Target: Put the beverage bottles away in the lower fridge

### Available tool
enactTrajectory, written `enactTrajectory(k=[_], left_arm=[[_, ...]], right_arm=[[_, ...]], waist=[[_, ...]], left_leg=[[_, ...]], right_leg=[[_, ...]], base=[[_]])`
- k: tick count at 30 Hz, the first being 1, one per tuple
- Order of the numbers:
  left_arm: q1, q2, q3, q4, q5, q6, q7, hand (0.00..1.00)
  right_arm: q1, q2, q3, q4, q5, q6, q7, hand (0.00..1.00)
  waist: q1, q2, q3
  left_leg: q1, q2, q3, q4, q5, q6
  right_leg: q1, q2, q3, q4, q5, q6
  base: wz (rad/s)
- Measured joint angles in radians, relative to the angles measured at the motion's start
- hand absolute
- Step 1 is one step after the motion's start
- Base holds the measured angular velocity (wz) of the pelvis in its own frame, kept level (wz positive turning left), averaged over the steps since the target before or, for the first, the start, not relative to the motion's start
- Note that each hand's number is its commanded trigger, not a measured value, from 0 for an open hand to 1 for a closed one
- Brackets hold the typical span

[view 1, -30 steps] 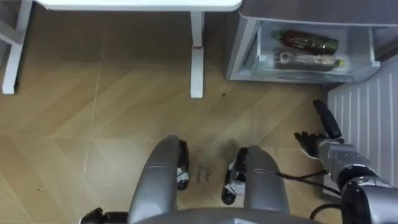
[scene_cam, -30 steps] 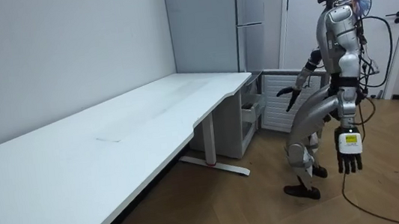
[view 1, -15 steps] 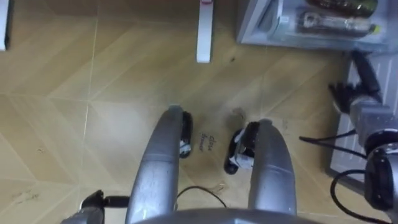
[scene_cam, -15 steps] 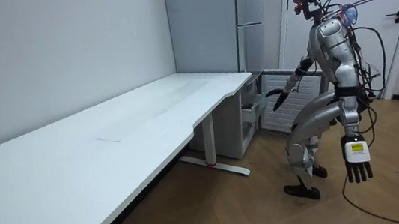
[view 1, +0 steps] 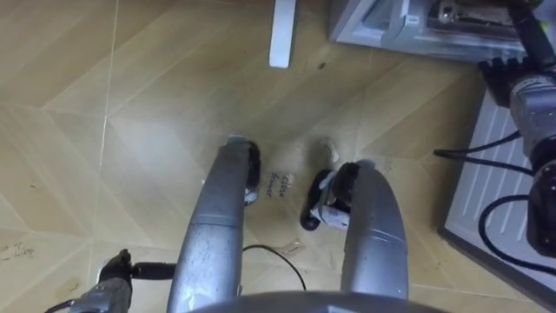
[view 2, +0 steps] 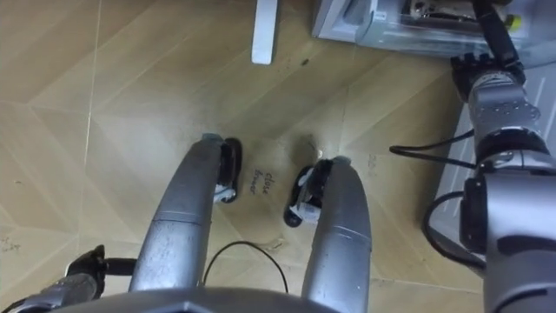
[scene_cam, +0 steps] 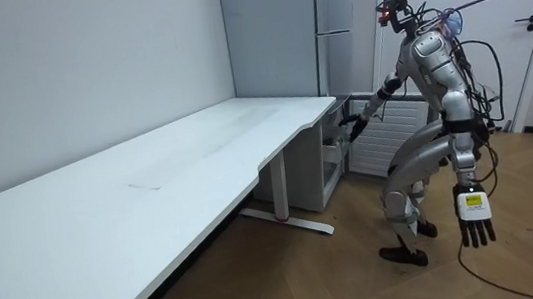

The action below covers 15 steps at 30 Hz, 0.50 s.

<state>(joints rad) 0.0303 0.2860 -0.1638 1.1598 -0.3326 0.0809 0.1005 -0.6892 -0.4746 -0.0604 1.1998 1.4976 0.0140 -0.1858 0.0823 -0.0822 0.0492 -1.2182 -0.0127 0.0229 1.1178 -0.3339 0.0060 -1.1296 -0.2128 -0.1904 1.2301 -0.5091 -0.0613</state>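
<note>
Bending toward the lower fridge (view 1: 365,26), I stretch my right hand (view 1: 508,65) to its open compartment, fingers loose and gripping nothing, since the drinks (view 1: 456,13) already lie inside. My left hand (scene_cam: 474,218) hangs open at my side, idle, likely steadying my lean.

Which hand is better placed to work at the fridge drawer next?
Right. The right hand is stretched out at the open fridge drawer; the left hand hangs at the robot's side, away from it.
</note>
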Motion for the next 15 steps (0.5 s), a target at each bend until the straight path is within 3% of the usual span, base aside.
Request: enactTrajectory(k=[4,9,15], left_arm=[[0.009,0.009,0.004,-0.006,0.0,-0.007,0.005,0.0],[0.038,0.016,0.026,-0.008,0.0,-0.027,0.008,0.0],[0.051,0.019,0.044,-0.005,0.001,-0.03,0.011,0.0]], right_arm=[[-0.024,0.0,0.0,-0.002,-0.021,0.001,-0.062,0.0],[-0.042,-0.003,0.04,-0.046,-0.058,0.001,-0.138,0.0],[-0.046,-0.015,0.04,-0.048,-0.09,-0.013,-0.188,0.0]], waist=[[0.001,-0.001,-0.0001],[0.006,-0.001,-0.0004],[0.051,0.0,-0.0001]], left_leg=[[0.005,-0.002,0.001,-0.005,0.005,-0.002],[0.012,-0.002,-0.001,-0.007,0.007,-0.003],[0.017,-0.012,-0.02,-0.005,0.01,-0.008]], right_leg=[[0.005,-0.019,-0.009,0.004,-0.005,-0.009],[0.015,-0.02,-0.013,0.006,-0.006,-0.014],[0.033,-0.028,-0.033,0.007,-0.013,-0.019]], base=[[0.05],[0.02],[0.08]])
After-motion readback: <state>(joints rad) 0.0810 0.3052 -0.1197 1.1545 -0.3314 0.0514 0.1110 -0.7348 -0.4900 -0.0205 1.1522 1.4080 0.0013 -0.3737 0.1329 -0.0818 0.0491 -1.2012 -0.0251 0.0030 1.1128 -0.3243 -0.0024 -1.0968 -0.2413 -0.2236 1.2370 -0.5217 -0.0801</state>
